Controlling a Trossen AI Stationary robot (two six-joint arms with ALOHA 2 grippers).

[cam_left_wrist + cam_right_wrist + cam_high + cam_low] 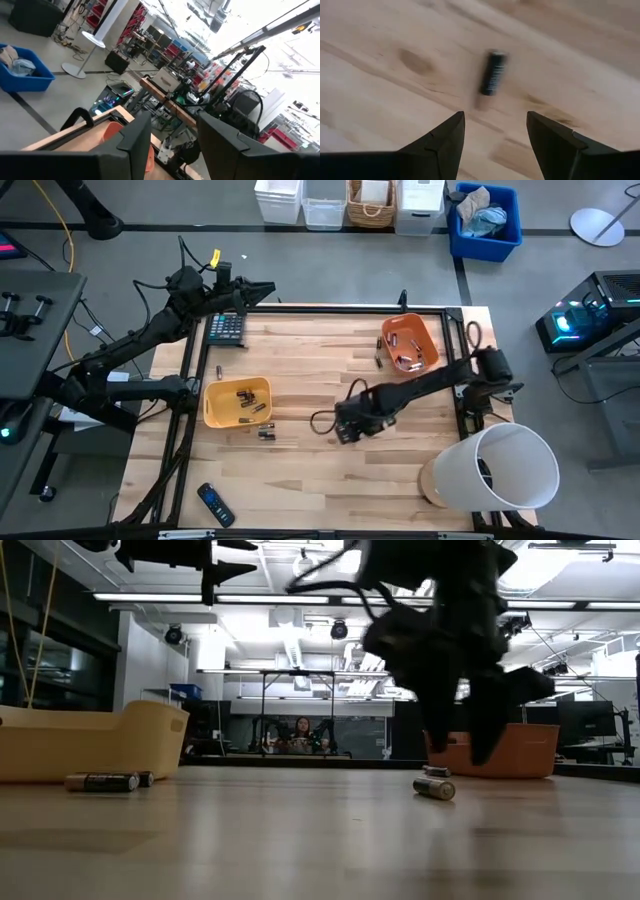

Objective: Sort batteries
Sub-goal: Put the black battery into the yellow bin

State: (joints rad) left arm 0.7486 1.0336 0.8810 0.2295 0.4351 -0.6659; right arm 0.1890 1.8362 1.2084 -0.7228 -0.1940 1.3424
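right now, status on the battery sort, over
Right tool open, low over small dark cylindrical battery on table. Left tool raised, empty. Nothing blocking.

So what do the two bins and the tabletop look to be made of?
Yellow bin and orange bin: probably moulded plastic, with a smooth matte finish, uniform colour and rounded rims. Tabletop: wood, judging by its light planks with visible grain and knots.

One camera hangs high above and looks straight down on the whole table [330,480]. One sits low at the table's edge and looks flat across the wood into the room. The left wrist camera points up over the far edge. The right wrist camera looks down, very close to the wood. The high and low cameras both see the yellow bin [237,402] and the orange bin [408,345].
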